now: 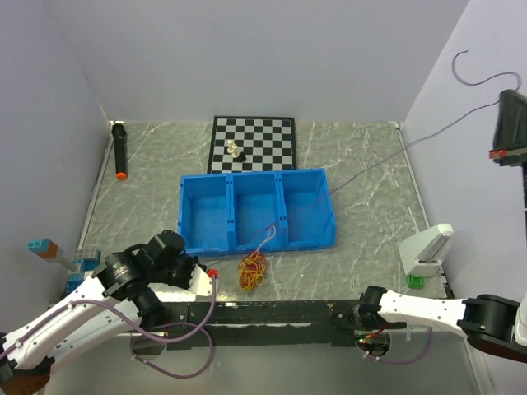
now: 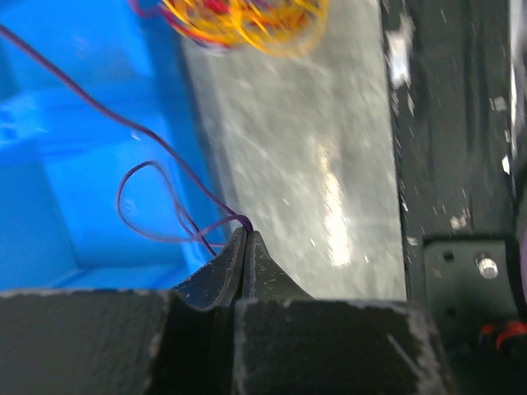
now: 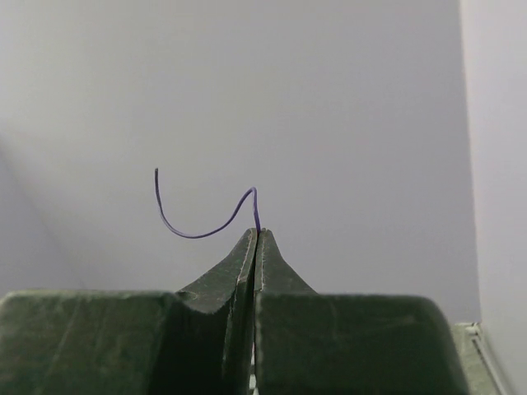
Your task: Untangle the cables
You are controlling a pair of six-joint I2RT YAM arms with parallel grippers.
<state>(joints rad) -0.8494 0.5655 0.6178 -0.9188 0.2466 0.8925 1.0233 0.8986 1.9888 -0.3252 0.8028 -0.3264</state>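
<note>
A tangle of yellow, orange and red cables (image 1: 253, 270) lies on the table just in front of the blue bin (image 1: 189, 216); it also shows at the top of the left wrist view (image 2: 247, 20). A thin purple cable (image 1: 370, 164) runs from the tangle over the bin up to the right. My left gripper (image 1: 206, 276) is beside the tangle, shut on the purple cable (image 2: 148, 136) at its fingertips (image 2: 244, 234). My right gripper (image 1: 502, 99) is raised high at the right, shut on the purple cable (image 3: 198, 233) near its free end, which curls above the tips (image 3: 257, 234).
The blue bin has three compartments. A chessboard (image 1: 252, 144) with chess pieces (image 1: 234, 150) lies behind it. A black microphone (image 1: 120, 152) lies at the far left. A white and green object (image 1: 426, 251) stands at the right. Toy blocks (image 1: 58, 255) sit at the left edge.
</note>
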